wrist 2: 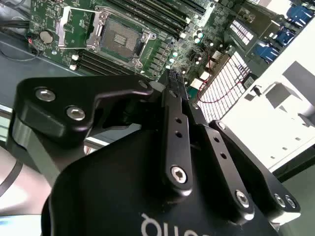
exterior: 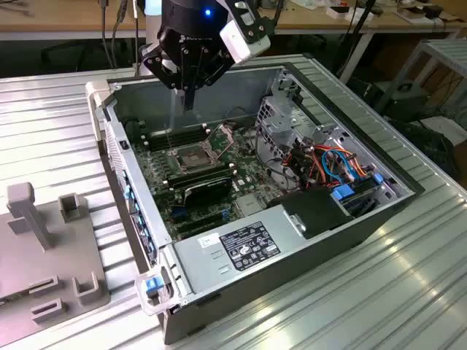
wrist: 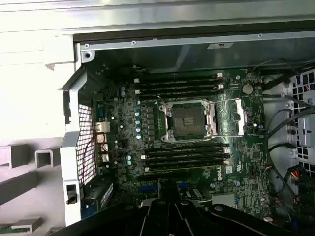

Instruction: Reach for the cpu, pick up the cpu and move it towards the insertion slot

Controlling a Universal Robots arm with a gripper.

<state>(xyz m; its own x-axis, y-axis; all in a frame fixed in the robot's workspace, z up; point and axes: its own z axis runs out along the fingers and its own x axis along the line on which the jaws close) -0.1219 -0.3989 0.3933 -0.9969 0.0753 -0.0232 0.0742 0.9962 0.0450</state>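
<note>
The cpu is out of view. Inside the open computer case (exterior: pixel 343 240), the insertion slot (exterior: pixel 191 157) lies on the green motherboard, dark in the centre with a silver rim. Its hinged metal frame (exterior: pixel 222 138) is flipped up beside it. My gripper (exterior: pixel 188 100) hangs above the case's back part, higher than the slot, pointing down with its fingers closed together and nothing visible between them. In both wrist views the slot (wrist 2: pixel 120 37) (wrist: pixel 188 121) sits well beyond the gripper (wrist 2: pixel 172 77) (wrist: pixel 167 191), its frame (wrist: pixel 231 117) standing open.
Long black memory slots (wrist: pixel 182 83) run on both sides of the socket. A black expansion card (exterior: pixel 208 188) and a power supply (exterior: pixel 244 248) lie nearer the exterior view's front. Drive cage and coloured cables (exterior: pixel 328 164) fill the right. A grey fixture with notched blocks (exterior: pixel 51 255) stands left.
</note>
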